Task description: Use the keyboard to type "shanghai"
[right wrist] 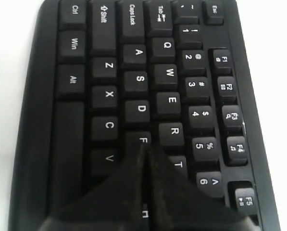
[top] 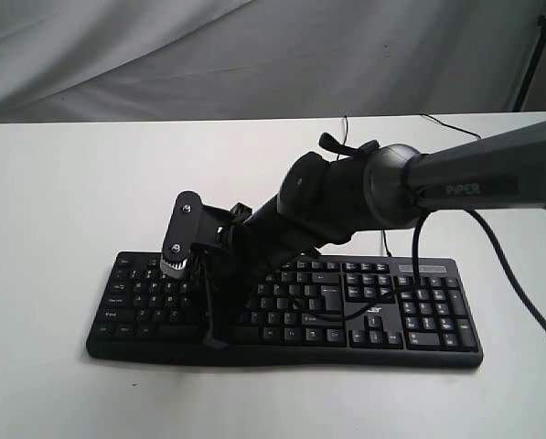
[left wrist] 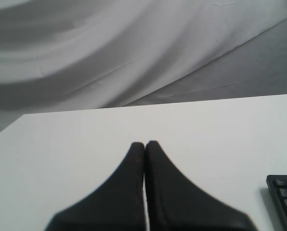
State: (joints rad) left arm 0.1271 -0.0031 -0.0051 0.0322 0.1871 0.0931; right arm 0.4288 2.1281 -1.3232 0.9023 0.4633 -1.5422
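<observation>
Right wrist view: the right fingers (right wrist: 129,185), pressed together, point their tips at the F key (right wrist: 143,140) of the black keyboard (right wrist: 68,144), near legends reading Caps Lock, Shift, Ctrl, Win and Alt. The keyboard lies on the white bench (top: 53,183), an "acer" logo (top: 375,310) by its number pad. The arm (top: 492,178) reads "PIPER". The left fingers (left wrist: 126,187), likewise closed, hang over the bench.

Keyboard (top: 364,315) matt black plastic; table (top: 53,183) smooth white; backdrop (top: 163,55) creased grey cloth.

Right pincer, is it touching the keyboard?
Cannot tell. The right wrist view puts the right pincer, shut, over the keyboard; it shows neither contact nor gap plainly.
</observation>
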